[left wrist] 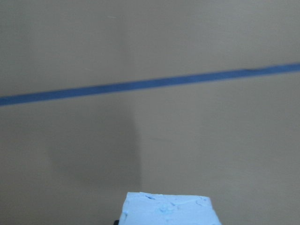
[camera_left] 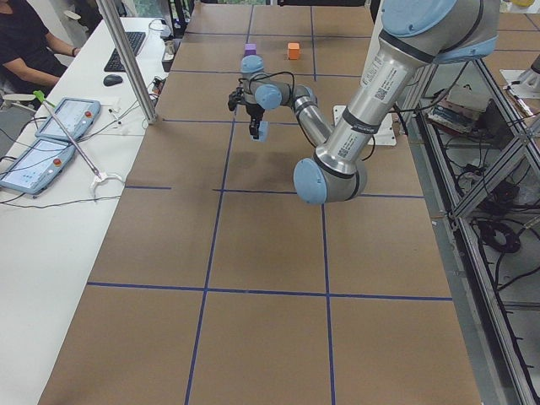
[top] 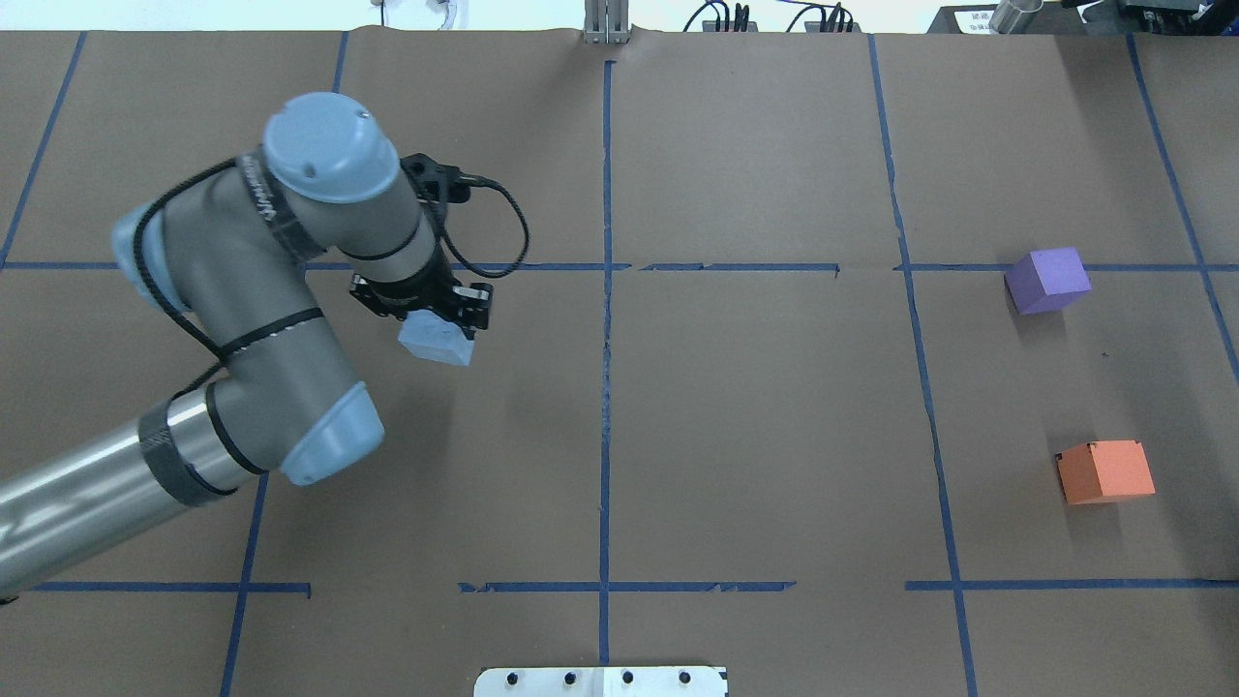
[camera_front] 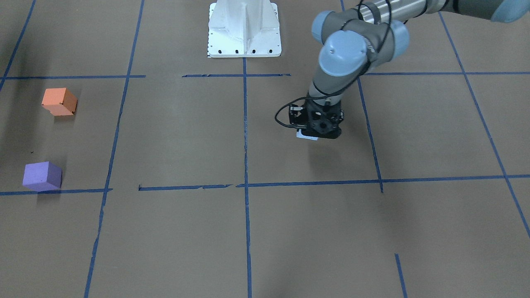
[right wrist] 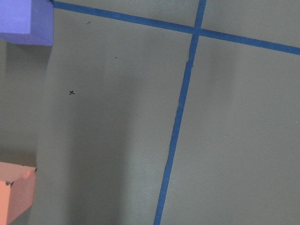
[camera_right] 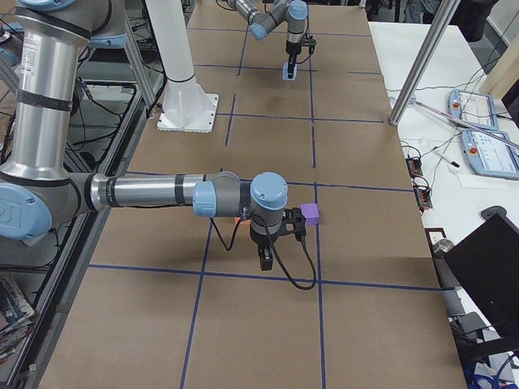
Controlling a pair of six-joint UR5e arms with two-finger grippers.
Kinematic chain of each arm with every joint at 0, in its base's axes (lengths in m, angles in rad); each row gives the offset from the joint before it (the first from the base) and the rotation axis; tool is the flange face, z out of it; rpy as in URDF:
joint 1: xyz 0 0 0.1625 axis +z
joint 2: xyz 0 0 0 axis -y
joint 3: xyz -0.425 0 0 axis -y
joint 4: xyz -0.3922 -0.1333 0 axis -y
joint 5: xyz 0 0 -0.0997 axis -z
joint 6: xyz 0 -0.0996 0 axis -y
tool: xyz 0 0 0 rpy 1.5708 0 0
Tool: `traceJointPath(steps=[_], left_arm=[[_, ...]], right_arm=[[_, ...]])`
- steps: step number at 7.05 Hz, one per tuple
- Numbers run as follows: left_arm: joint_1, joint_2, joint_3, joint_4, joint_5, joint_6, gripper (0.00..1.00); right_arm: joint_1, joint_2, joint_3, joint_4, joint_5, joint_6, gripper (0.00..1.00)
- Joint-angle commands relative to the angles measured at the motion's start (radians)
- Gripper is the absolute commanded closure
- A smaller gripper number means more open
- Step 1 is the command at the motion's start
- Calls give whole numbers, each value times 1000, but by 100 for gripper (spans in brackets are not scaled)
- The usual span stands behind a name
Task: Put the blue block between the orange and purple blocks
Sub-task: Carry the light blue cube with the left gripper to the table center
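Note:
My left gripper (top: 433, 318) is shut on the pale blue block (top: 438, 340) and holds it above the table's left half, near a blue tape line. The block also shows at the bottom of the left wrist view (left wrist: 166, 209) and in the front view (camera_front: 307, 135). The purple block (top: 1045, 279) and the orange block (top: 1103, 471) sit apart at the far right, with bare paper between them. The right wrist view looks down on the purple block (right wrist: 23, 21) and the orange block (right wrist: 14, 192). My right gripper (camera_right: 264, 261) shows only in the exterior right view; I cannot tell its state.
Brown paper with a grid of blue tape lines (top: 605, 319) covers the table. The robot's white base plate (camera_front: 244, 31) stands at the table's near edge. A side table with tablets (camera_left: 59, 126) and a seated person lie beyond the far edge.

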Motion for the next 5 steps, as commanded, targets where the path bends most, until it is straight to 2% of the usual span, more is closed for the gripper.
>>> traceJointPath(steps=[1, 2, 3, 5], left_arm=[[80, -186, 216, -36, 58, -42, 96], [89, -199, 302, -166, 65, -101, 96], [94, -274, 411, -205, 65, -129, 96], [105, -290, 438, -207, 68, -131, 94]], right_arm=[[-1, -1, -1, 2, 17, -3, 0], [-1, -1, 1, 2, 29, -2, 0], [-1, 0, 2, 2, 34, -2, 0], [-10, 5, -1, 0, 40, 1, 0]])
